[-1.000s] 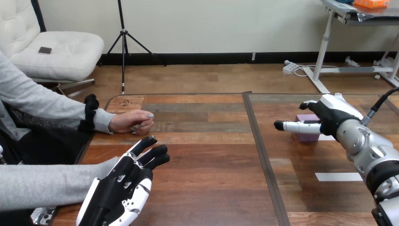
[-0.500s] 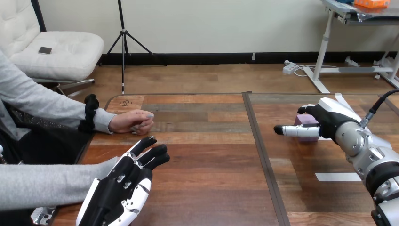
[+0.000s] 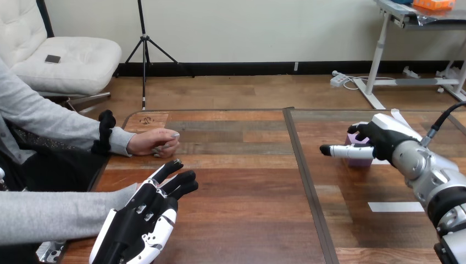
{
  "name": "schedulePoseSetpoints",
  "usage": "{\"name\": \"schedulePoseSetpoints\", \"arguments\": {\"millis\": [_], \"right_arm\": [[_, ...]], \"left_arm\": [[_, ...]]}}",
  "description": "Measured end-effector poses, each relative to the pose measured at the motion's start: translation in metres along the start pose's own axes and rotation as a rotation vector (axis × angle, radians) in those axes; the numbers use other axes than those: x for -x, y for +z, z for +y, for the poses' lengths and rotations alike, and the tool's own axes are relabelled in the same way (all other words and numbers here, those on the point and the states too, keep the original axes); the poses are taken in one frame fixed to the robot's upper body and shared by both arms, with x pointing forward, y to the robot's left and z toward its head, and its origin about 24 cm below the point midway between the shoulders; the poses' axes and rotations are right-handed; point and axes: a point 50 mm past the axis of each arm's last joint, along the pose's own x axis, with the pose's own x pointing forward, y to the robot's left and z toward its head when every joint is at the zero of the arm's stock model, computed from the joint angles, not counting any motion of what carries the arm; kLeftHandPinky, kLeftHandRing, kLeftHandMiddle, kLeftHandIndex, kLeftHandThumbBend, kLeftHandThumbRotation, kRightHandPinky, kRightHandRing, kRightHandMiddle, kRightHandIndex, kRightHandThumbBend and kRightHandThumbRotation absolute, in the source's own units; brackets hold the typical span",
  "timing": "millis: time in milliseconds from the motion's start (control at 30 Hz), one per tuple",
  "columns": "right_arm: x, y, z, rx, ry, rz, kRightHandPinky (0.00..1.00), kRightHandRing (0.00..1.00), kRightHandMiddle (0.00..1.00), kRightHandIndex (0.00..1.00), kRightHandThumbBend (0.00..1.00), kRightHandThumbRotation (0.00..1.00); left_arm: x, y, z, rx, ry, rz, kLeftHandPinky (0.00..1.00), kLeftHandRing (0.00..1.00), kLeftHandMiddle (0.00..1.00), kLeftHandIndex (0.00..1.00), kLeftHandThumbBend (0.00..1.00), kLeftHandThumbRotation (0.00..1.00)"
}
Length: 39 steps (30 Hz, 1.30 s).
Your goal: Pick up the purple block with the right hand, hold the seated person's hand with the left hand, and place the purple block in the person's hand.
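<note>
Now the block (image 3: pixel 360 141) is by the still-open right hand (image 3: pixel 386 138): fingers (image 3: pixel 356 130) at its 12 o'clock, thumb laid across 6 o'clock.

Smooth wooden plank table (image 3: pixel 247 192), matt purple block (image 3: pixel 358 139), glossy plastic right hand (image 3: pixel 383 141)

Block (image 3: pixel 358 141) at the right of the frame is partly buried behind the right hand (image 3: pixel 384 137). A good part of its purple face peeks out, so can tell it's not off the table (image 3: pixel 247 181), but can't tell if it's actually gripped. Left hand (image 3: pixel 140 223) gets chopped by the bottom edge. Person's hand (image 3: pixel 154 143), mid-left, hides its palm.
</note>
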Motion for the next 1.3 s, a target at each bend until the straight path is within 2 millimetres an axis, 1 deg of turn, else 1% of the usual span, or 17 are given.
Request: {"name": "schedulePoseSetpoints", "arguments": {"millis": [200, 267, 533, 867, 967, 1233, 1300], "right_arm": [[0.000, 0.002, -0.004, 0.002, 0.008, -0.001, 0.70, 0.79, 0.84, 0.87, 0.77, 0.70], [0.000, 0.002, -0.005, 0.004, 0.010, 0.000, 0.67, 0.76, 0.82, 0.86, 0.77, 0.71], [0.000, 0.002, -0.008, 0.021, 0.004, -0.002, 0.63, 0.72, 0.77, 0.81, 0.76, 0.72], [0.001, 0.001, -0.007, 0.034, 0.038, 0.003, 0.59, 0.71, 0.75, 0.76, 0.77, 0.73], [0.000, 0.001, -0.004, 0.044, 0.069, 0.015, 0.59, 0.71, 0.75, 0.76, 0.77, 0.74], [0.000, -0.005, 0.014, 0.053, 0.151, 0.061, 0.59, 0.71, 0.75, 0.75, 0.81, 0.75], [0.000, -0.005, 0.015, 0.053, 0.147, 0.063, 0.59, 0.71, 0.75, 0.75, 0.81, 0.74]], "left_arm": [[0.000, 0.000, 0.000, 0.001, -0.001, -0.001, 1.00, 0.82, 0.81, 0.84, 0.00, 0.08], [0.000, 0.000, 0.000, 0.001, -0.001, -0.001, 1.00, 0.82, 0.81, 0.84, 0.00, 0.08], [0.000, 0.000, 0.000, 0.006, 0.006, 0.004, 1.00, 0.82, 0.80, 0.84, 0.02, 0.08], [0.000, -0.001, 0.000, 0.006, 0.006, 0.005, 1.00, 0.81, 0.80, 0.83, 0.00, 0.08], [0.000, 0.000, 0.000, 0.002, 0.004, 0.005, 1.00, 0.81, 0.80, 0.83, 0.00, 0.08], [0.000, -0.001, 0.000, -0.007, 0.006, 0.009, 1.00, 0.83, 0.81, 0.83, 0.00, 0.09], [0.001, -0.001, 0.000, -0.007, 0.007, 0.010, 1.00, 0.83, 0.81, 0.83, 0.00, 0.09]]}}
